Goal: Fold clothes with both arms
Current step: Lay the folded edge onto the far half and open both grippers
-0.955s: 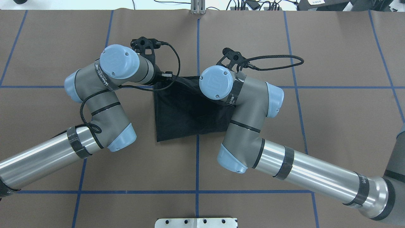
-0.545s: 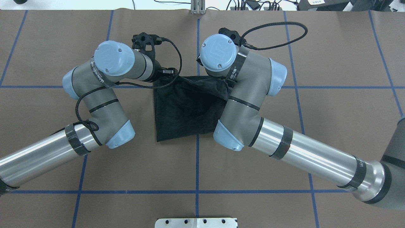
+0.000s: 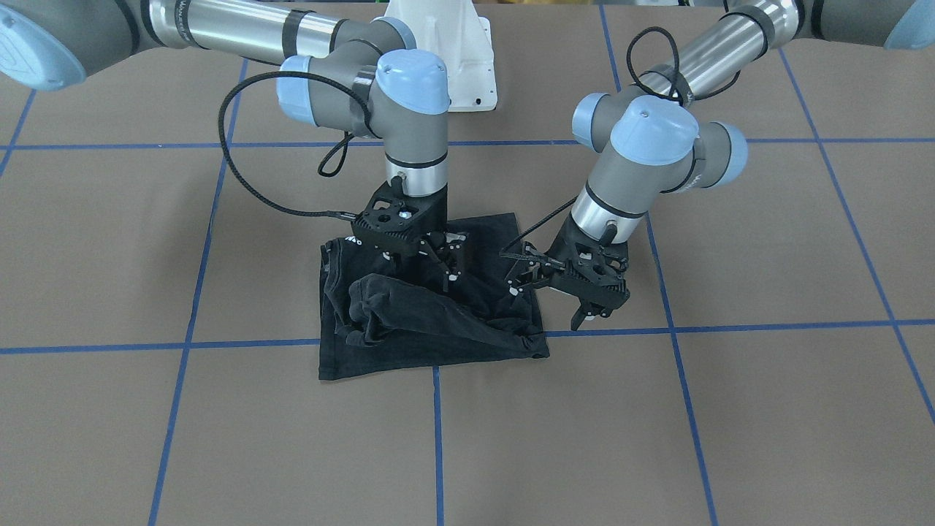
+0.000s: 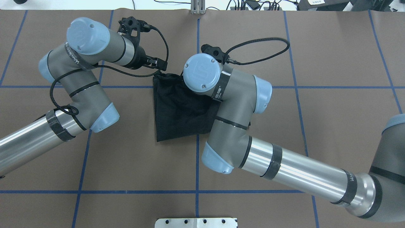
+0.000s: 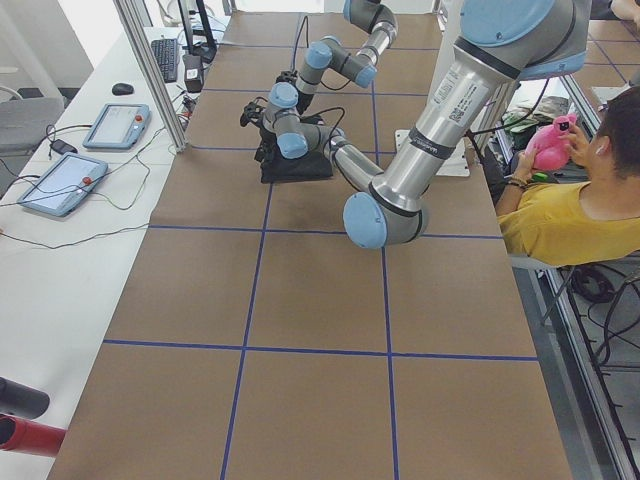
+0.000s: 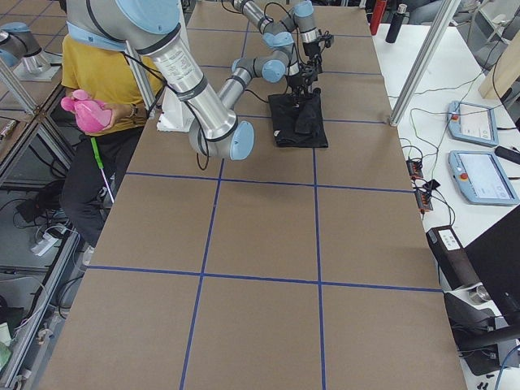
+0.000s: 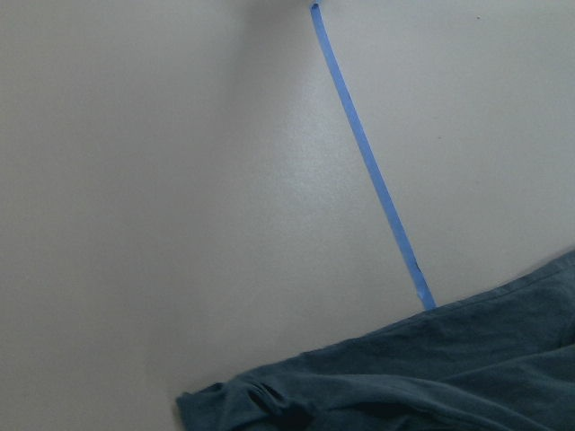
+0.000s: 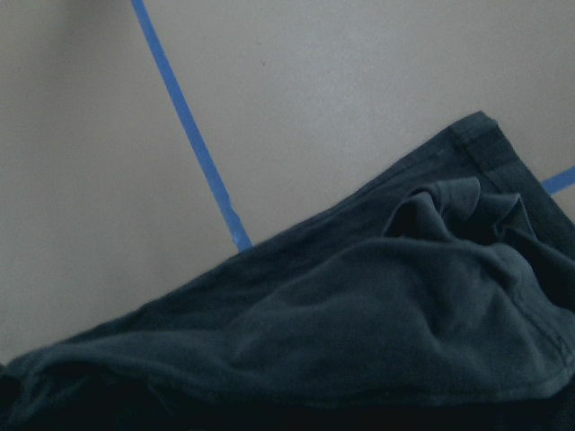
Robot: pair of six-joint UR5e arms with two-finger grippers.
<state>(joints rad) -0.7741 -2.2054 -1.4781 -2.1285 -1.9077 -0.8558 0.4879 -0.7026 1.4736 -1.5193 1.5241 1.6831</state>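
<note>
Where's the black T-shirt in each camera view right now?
Front-facing: T-shirt centre, crumpled.
Overhead: T-shirt centre.
Exterior left: T-shirt upper middle.
Exterior right: T-shirt upper middle.
Left wrist: T-shirt bottom right.
Right wrist: T-shirt lower half.
Shared landmark: blue tape line meeting its edge.

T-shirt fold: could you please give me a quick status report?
Left tool off the T-shirt, beside its edge. Right tool low over it, grip unclear. Top layer bunched, not flat. No obstacle seen.
</note>
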